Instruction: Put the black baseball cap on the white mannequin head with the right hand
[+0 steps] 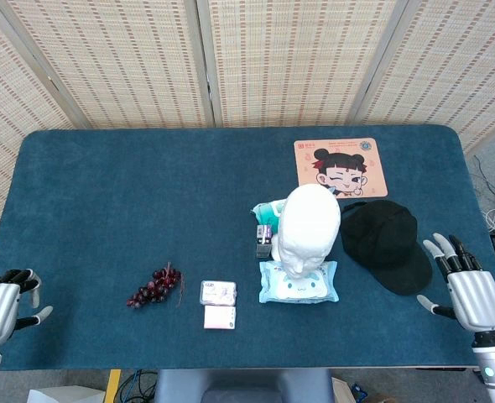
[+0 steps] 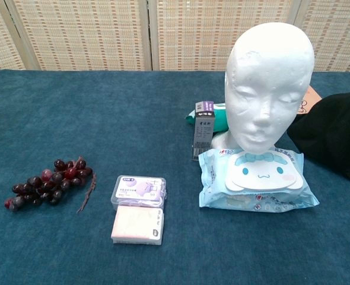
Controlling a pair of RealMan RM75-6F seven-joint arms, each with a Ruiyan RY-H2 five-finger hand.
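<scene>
The black baseball cap (image 1: 385, 244) lies flat on the blue table, just right of the white mannequin head (image 1: 308, 228); the chest view shows only the cap's left part (image 2: 335, 135) at its right edge. The mannequin head (image 2: 267, 89) stands upright, its base on the table behind a light-blue wipes pack (image 1: 298, 283). My right hand (image 1: 468, 284) hovers at the table's front right, right of the cap and apart from it, fingers spread and holding nothing. My left hand (image 1: 6, 300) sits at the front left edge, fingers curled in, holding nothing. Neither hand shows in the chest view.
A bunch of dark grapes (image 1: 153, 287) and two small boxes (image 1: 218, 303) lie at the front middle. A green pack (image 1: 267, 209) and a dark upright box (image 1: 264, 238) stand just left of the mannequin. An orange cartoon mat (image 1: 340, 166) lies behind the cap.
</scene>
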